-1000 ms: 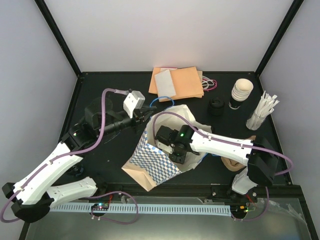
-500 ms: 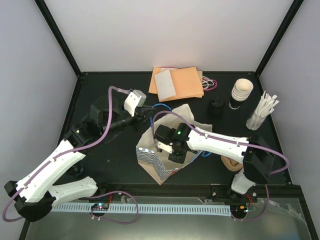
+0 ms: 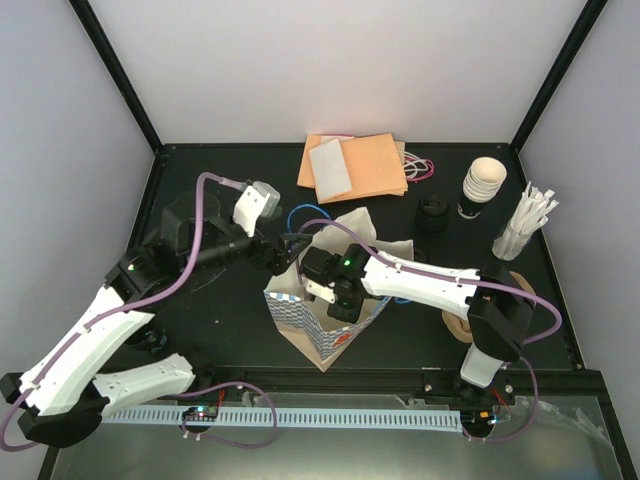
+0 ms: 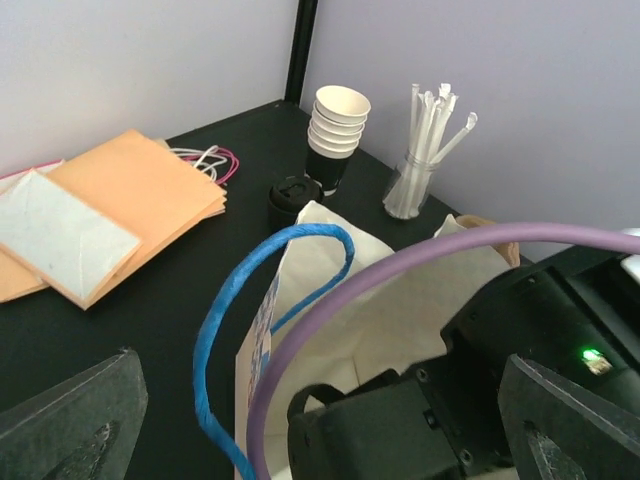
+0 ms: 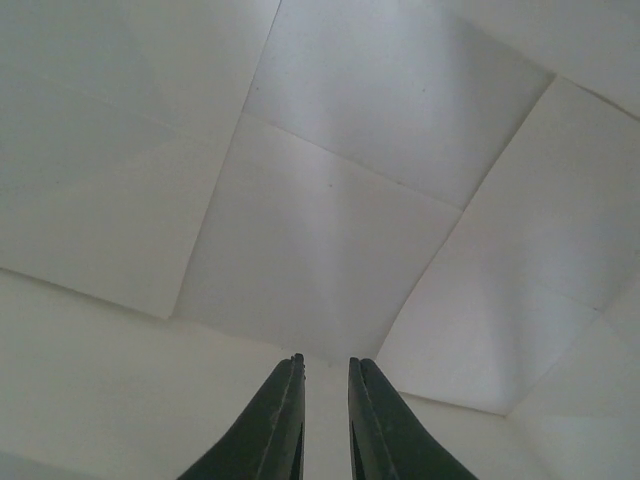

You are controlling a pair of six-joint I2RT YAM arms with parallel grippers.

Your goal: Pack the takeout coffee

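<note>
The takeout coffee, a small cup with a black lid, stands on the table at the back right, also seen in the left wrist view. The paper bag, blue-checked outside and white inside, stands upright in the middle. My left gripper is open wide at the bag's left rim, with the bag's blue handle loose between its fingers. My right gripper reaches down inside the bag. Its fingers are a narrow gap apart with nothing between them.
A stack of cream cups and a glass of wrapped straws stand at the back right. Orange envelopes lie at the back centre. A brown pulp carrier shows partly behind the right arm.
The bag has gone from lying tilted to standing upright. My left gripper has let go and opened wide. The right gripper's fingers have parted slightly inside the bag.
</note>
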